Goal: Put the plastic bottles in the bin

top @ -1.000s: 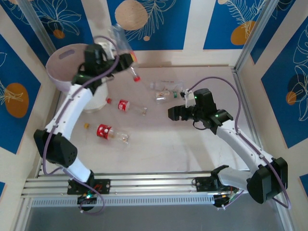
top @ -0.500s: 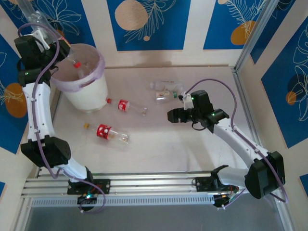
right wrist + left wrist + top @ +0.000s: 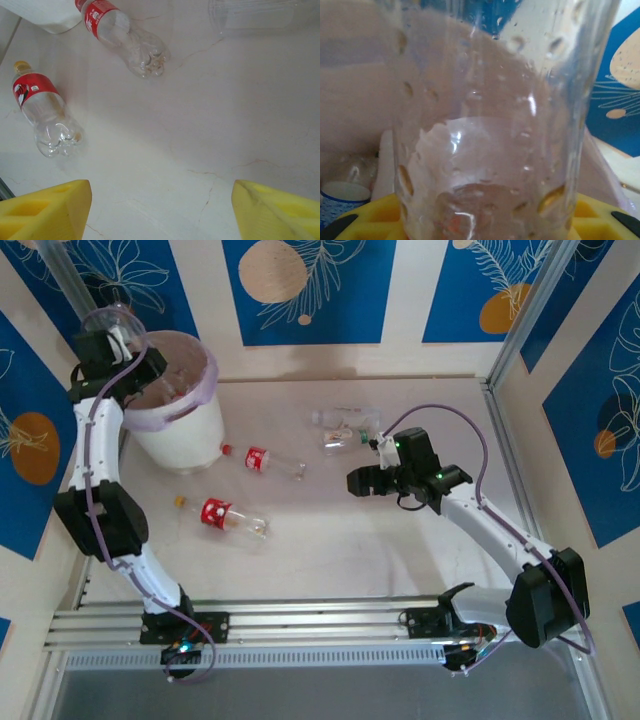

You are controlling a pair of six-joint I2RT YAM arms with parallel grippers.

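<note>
We get bright, even light from overhead — shadows on the pale table (image 3: 400,560) are soft and faint. At the left wrist the clear bottle (image 3: 485,125) sits so close it blurs, with white glare spots; the right wrist picture is sharp.

The bin (image 3: 190,438), a round white bucket lined with a pale purple bag folded over its rim, stands upright at the far left of the bench (image 3: 340,550). A plain clear bottle (image 3: 113,318) is held aloft at the bin's left rim. A red-capped bottle (image 3: 258,459) with a red label lies on its side just beside the bin's base. A second red-labelled bottle (image 3: 222,515), yellowish-capped, lies nearer. A pair of clear bottles (image 3: 338,418) lies at the far middle.
</note>
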